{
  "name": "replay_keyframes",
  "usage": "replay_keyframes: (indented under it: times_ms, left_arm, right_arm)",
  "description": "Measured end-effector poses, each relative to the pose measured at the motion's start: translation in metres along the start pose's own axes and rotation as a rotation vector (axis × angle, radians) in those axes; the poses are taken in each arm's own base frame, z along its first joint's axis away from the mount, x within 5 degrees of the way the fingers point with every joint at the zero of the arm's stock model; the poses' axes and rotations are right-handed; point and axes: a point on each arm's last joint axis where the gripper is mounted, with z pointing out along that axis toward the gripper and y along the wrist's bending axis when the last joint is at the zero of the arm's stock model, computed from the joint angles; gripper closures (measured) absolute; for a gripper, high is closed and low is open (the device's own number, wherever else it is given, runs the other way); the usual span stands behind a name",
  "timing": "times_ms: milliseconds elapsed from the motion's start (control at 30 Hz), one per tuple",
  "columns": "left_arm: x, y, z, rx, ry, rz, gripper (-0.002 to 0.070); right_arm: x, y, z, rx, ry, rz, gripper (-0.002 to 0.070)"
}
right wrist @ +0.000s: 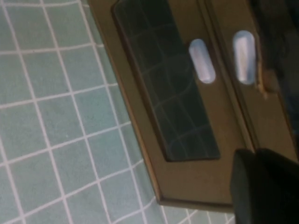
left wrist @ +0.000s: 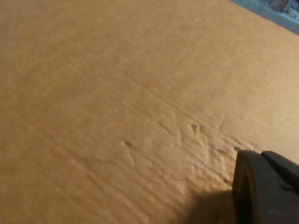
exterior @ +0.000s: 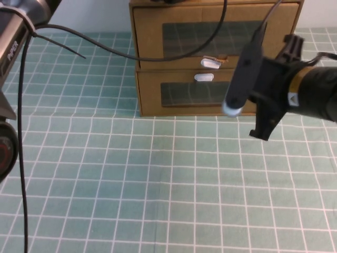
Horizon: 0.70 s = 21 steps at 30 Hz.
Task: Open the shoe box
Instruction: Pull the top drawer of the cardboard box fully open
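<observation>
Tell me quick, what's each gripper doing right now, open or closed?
Left gripper: cannot be told; it sits close against brown cardboard.
Right gripper: jaws shut, holding nothing, in front of the shoe box.

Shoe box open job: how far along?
Done: nothing; both fronts of the shoe box look closed. In hand: right gripper, shut, hovers by the box's right front, off the white handles; left gripper sits close against cardboard. To do: grab a handle, pull open.

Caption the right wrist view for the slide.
Shut right hand near the cardboard box's windowed front and white pulls, above green grid mat; left hand off-frame, close against cardboard.
</observation>
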Motion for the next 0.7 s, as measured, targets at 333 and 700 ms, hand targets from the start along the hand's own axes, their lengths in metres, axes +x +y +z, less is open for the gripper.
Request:
replay_keyframes:
  times_ms: [333, 700]
  left_arm:
    - [0.007, 0.013, 0.000, 0.041, 0.003, -0.136, 0.0680]
    - [0.013, 0.017, -0.001, -0.036, 0.089, -0.129, 0.0682]
  right_arm:
    - [-0.006, 0.025, 0.029, -0.028, 0.054, -0.107, 0.0689]
    - [-0.027, 0.028, 0.029, 0.051, -0.067, -0.215, 0.0690]
